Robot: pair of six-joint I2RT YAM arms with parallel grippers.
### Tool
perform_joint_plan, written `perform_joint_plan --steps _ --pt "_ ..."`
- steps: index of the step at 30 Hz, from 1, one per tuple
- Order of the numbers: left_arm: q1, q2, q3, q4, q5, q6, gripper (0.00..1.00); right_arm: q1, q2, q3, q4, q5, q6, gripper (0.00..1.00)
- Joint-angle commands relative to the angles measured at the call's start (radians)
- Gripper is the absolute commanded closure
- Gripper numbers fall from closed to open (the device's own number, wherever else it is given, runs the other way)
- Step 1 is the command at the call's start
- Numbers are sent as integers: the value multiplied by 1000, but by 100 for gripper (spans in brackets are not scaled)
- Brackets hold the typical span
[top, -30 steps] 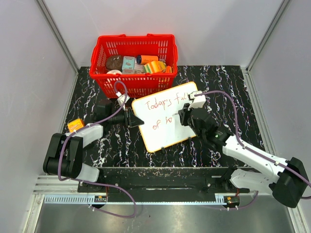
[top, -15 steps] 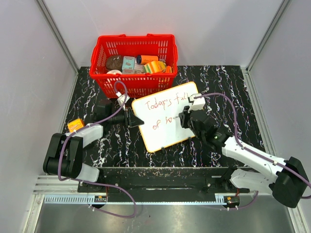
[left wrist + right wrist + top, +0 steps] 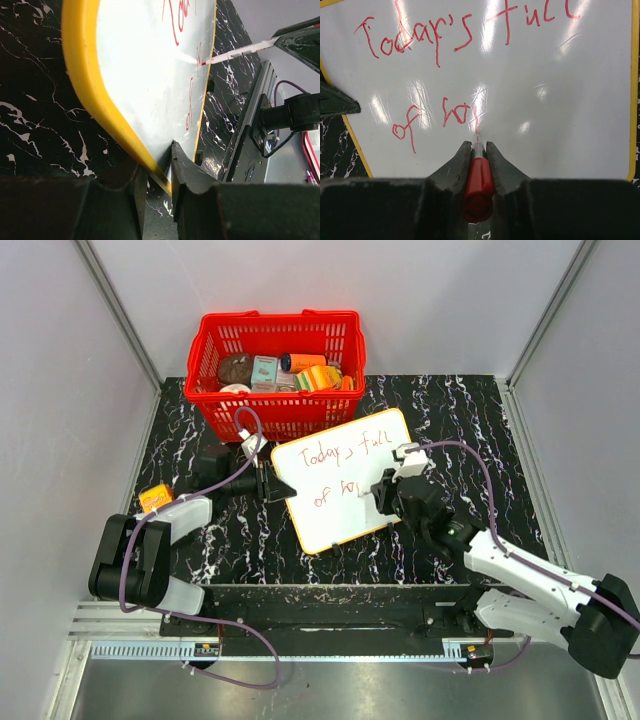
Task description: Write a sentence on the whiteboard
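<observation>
Flat white whiteboard with thin orange-yellow rim [image 3: 345,525] is sitting on the black marbled table [image 3: 460,410], just before the red plastic basket [image 3: 280,412]. Left gripper [image 3: 156,167] is clamping its rim. Right gripper [image 3: 478,146] is pinching a red marker [image 3: 479,182], its tip meeting line two of the red handwritten sentence [image 3: 435,40].

Risks: pressing too hard is likely to be shifting the board in the clamp and skewing letters; the marker could be sliding back between the fingers.

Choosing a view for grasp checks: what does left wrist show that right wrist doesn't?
Left wrist only: left pincer shut on the whiteboard at its yellow rim, with the board seen at a steep slant and the lettering unreadable. Right wrist only: right pincer shut on the red marker, with the sentence face-on and legible, starting "Today's". Both: the board, the red writing, and the marker tip at the board surface.
</observation>
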Motion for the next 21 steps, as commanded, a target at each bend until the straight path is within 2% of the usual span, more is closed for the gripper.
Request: perform_joint_plan --steps 1,10,21 --pt "-28 27 -2 -34 -90 124 100 -9 -23 -32 -59 -47 27 100" --pt "-28 27 -2 -33 -90 125 100 -9 -126 -36 -32 -35 26 100" --pt "-29 27 -2 -33 -88 124 100 -9 29 81 56 24 -25 100"
